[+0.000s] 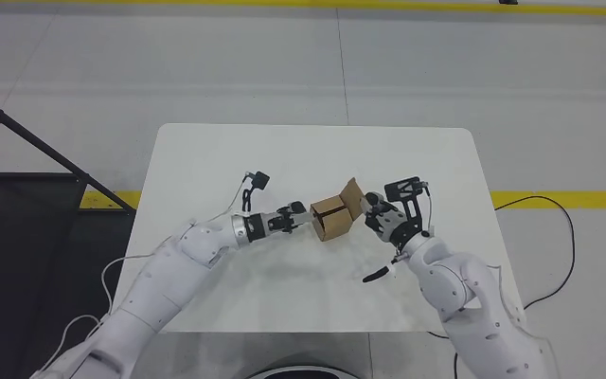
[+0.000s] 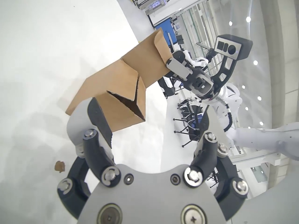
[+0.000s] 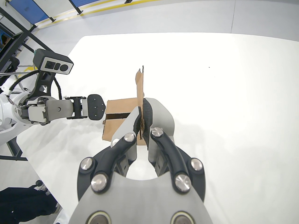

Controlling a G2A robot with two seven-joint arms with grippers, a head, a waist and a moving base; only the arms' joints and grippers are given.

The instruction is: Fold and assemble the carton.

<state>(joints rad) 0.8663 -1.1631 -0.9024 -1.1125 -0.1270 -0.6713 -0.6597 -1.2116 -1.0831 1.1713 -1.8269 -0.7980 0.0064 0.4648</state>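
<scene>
A small brown carton (image 1: 331,218) is held up over the middle of the white table (image 1: 237,161), one long flap (image 1: 352,196) standing up from it. My right gripper (image 1: 369,208) is shut on that flap (image 3: 139,87), which is pinched between its pads (image 3: 146,115). The carton body (image 3: 118,115) lies just beyond those fingers. My left gripper (image 1: 303,216) is open at the carton's other end (image 2: 112,94), its fingers (image 2: 99,120) spread wide, one of them against the carton's side. That end's flaps are folded in with a dark gap between them.
A small brown cardboard scrap (image 2: 59,166) lies on the table near my left gripper. The table's far edge (image 1: 312,128) and side edges are well away from the carton. A black frame (image 1: 38,142) stands off the table's left side.
</scene>
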